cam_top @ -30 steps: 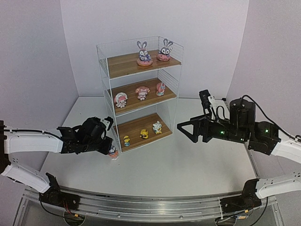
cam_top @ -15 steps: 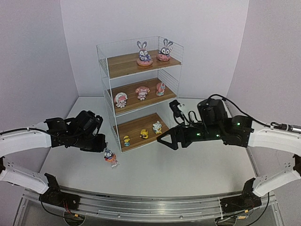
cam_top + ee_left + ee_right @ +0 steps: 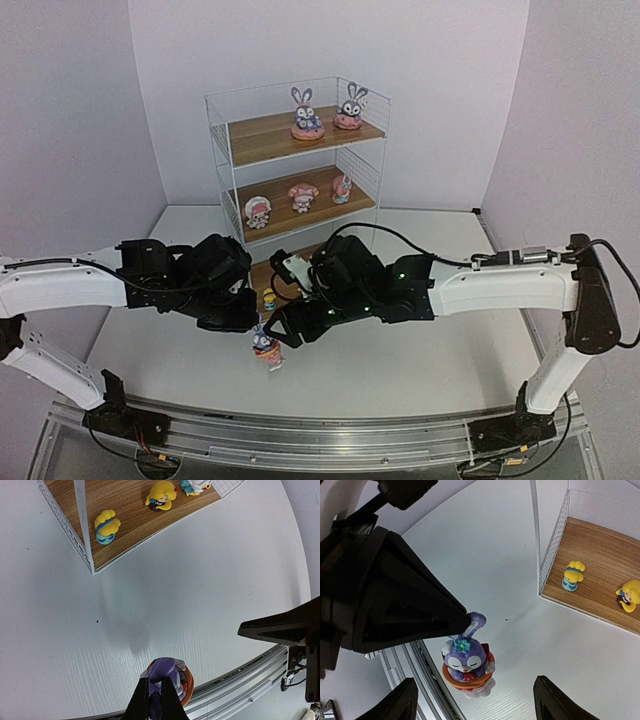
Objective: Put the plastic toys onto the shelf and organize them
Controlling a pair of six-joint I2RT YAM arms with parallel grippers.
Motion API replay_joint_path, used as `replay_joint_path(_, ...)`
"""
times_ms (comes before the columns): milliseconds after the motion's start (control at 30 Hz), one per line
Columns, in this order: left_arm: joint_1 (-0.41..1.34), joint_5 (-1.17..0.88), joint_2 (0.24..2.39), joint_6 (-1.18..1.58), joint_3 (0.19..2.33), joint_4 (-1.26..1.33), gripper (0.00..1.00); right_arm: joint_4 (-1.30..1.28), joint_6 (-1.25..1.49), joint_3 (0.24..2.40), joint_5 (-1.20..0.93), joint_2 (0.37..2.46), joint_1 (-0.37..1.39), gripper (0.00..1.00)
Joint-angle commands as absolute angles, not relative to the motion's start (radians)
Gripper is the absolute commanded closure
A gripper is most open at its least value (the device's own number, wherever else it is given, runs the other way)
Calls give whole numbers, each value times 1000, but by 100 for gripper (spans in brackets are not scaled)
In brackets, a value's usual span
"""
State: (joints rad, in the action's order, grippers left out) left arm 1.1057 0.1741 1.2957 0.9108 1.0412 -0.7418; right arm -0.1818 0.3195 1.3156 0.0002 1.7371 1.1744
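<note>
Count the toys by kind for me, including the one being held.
Purple bunnies: 3 (two on the top board of the shelf, one in the left gripper)
Pink-white round figures: 3 (middle board)
Small yellow or white figures: 3 (bottom board)
Total: 9

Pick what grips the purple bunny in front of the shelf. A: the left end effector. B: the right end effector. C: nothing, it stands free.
A: the left end effector is shut on an ear of the purple bunny, and the right end effector stands open beside it.
</note>
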Motion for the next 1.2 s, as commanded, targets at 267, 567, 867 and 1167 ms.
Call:
replay_joint_path(267,1117,176,1326,908,1107,-687,100,-204,323,1444,-46,1899,1182,33)
replay_joint_path(567,1117,181,1327,919,1107,-663,100,-207,331,1468,-50,1940,1190,43)
replay_joint_path(867,1117,195,1338,930,1112,-655,100,-207,345,1475,-83,1960,1194,43)
replay_joint_path(1167,1117,214,1324,939,1110,-658,100,-207,332,1441,-64,1940,1196,42)
